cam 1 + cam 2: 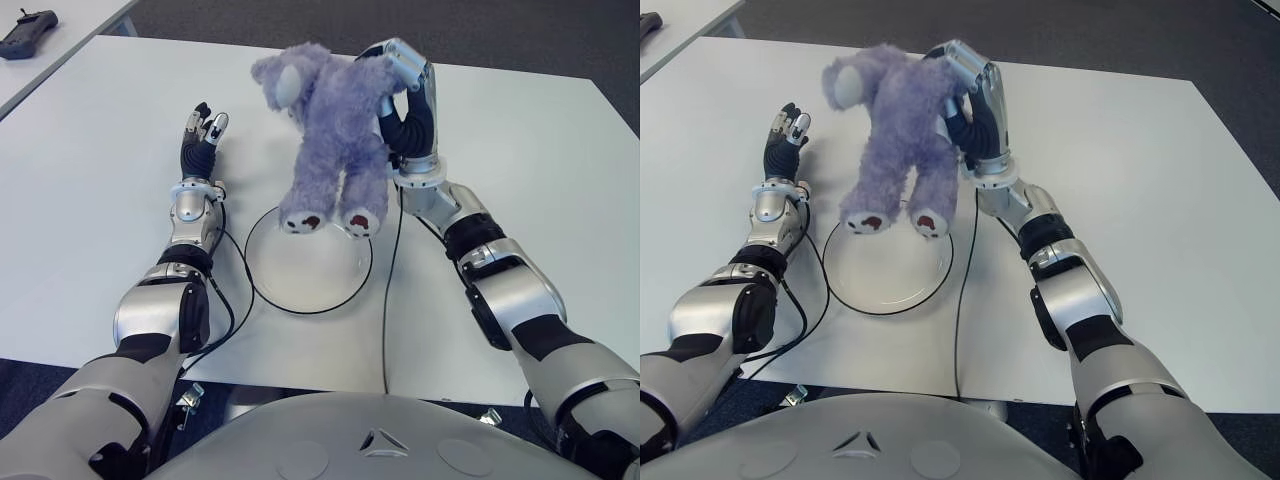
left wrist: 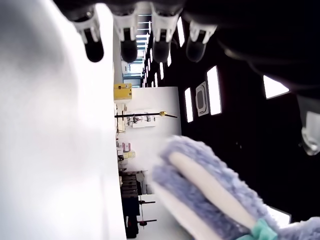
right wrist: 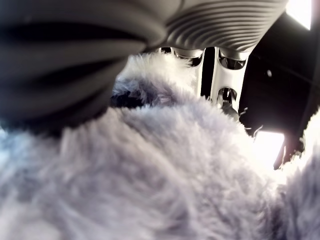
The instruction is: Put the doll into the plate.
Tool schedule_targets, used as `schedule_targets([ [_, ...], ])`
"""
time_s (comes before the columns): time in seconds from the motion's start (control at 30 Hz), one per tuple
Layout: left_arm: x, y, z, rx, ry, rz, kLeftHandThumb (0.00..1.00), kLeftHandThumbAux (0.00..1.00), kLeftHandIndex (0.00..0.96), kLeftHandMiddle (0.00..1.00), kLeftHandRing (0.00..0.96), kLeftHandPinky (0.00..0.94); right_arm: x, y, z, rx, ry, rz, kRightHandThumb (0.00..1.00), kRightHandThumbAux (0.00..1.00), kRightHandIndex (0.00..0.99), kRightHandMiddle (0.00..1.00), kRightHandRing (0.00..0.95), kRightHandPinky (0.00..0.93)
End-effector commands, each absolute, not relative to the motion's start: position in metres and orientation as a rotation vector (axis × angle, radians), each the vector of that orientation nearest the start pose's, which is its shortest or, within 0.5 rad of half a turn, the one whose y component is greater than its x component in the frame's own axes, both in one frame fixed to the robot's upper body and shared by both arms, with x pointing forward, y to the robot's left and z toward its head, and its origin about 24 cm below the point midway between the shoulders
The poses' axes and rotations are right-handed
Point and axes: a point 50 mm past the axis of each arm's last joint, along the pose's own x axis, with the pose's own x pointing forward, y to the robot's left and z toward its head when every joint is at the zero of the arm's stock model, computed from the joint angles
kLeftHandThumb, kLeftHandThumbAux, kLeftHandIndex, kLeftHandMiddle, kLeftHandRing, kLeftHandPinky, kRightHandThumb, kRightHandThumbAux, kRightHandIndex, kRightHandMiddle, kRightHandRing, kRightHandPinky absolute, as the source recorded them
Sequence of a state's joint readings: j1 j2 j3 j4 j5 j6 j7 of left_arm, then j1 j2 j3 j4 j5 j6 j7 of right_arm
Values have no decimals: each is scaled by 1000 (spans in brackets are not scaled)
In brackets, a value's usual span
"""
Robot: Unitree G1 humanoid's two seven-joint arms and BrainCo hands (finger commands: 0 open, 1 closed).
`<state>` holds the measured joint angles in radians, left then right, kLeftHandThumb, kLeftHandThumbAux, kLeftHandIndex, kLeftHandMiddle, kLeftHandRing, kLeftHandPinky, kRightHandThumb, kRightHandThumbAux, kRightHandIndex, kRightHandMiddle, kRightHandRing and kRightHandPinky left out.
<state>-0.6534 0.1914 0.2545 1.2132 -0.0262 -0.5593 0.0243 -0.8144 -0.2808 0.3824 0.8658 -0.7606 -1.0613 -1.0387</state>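
**Plush bear held above the plate rim**

While the right hand (image 1: 405,95) clamps its fingers (image 3: 227,37) around one arm of the purple plush bear (image 1: 325,130), the toy hangs clear of the white table (image 1: 90,190), head toward 11 o'clock and both feet drooping over the far rim of the plate (image 1: 262,290). The plate, a shallow white dish with a dark edge, lies near the table's front edge, between the two forearms; the soles of the feet appear just above or at its 12 o'clock arc, though contact cannot be confirmed. The left hand (image 1: 200,135) shows at 9 o'clock of the bear, well apart from it, fingers extended and empty, as its wrist view confirms.

Handling judgement: the bear looks light, soft and compressible, with limp legs that swing freely; its pile offers good friction, so slipping is unlikely. A grasp around the torso controls it best, whereas a limb would let the body dangle. Breakage is no concern; the likelier fault is the body flopping over the plate's rim on release.
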Motion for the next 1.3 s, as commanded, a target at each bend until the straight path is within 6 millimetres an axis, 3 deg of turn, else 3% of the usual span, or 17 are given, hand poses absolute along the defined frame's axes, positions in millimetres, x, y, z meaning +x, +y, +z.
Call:
schedule_targets([
  [0.03, 258, 188, -83, -5, 476, 180, 0, 405, 62, 49, 7, 0, 314, -86, 138, -422, -1234, 162, 959, 650, 449, 444, 559, 683],
  [0.23, 259, 188, -84, -19, 485, 184, 0, 419, 67, 56, 5, 0, 309, -82, 131, -414, -1232, 205, 958, 651, 447, 443, 566, 679],
  [0.47, 259, 188, -84, -18, 483, 184, 0, 428, 69, 46, 0, 0, 303, -78, 123, -392, -1225, 267, 956, 653, 433, 443, 561, 592],
  [0.77, 259, 188, -84, -21, 486, 185, 0, 431, 64, 40, 0, 0, 297, -78, 113, -408, -1211, 325, 954, 655, 432, 440, 548, 564],
  [0.8, 259, 188, -84, -20, 485, 184, 0, 428, 62, 39, 0, 0, 297, -79, 111, -410, -1210, 331, 988, 662, 431, 437, 539, 473],
  [0.97, 259, 188, -83, -11, 478, 180, 0, 423, 57, 39, 0, 0, 293, -79, 106, -428, -1204, 361, 1000, 665, 433, 443, 533, 421],
  [1.3, 259, 188, -83, -5, 477, 176, 0, 419, 63, 44, 0, 0, 289, -78, 97, -456, -1191, 396, 1000, 667, 420, 438, 504, 432],
])
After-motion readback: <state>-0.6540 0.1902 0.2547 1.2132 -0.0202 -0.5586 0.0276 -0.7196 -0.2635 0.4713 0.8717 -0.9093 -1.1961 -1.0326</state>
